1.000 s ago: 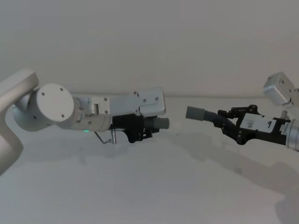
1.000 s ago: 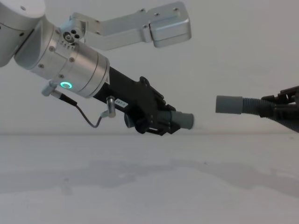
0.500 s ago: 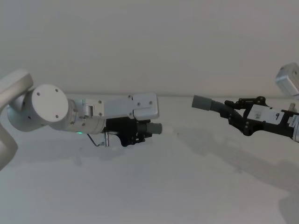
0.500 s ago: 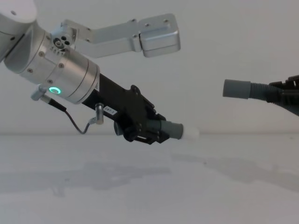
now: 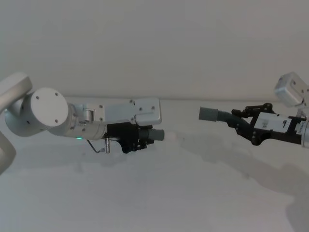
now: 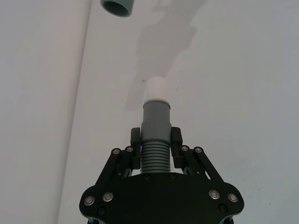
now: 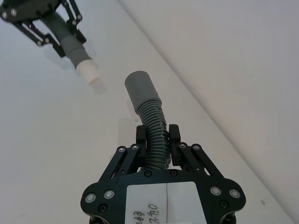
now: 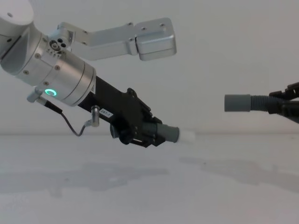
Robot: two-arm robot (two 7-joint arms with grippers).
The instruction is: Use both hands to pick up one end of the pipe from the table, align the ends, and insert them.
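my left gripper clamps the left hose by its ribs, my right gripper the right hose, cuffs past my fingers (well apart).

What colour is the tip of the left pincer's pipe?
The tip is white; the left wrist view shows it best.

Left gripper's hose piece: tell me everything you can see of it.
Dark grey, plastic-looking hose piece: ribbed body, then a smooth wider cuff ending in a white tip. The left gripper is shut on the ribs just behind the cuff; nothing else touches it. It hangs above the table, tip tilted slightly down, pointing toward the other hose piece, held higher by the right gripper, a clear gap between them.
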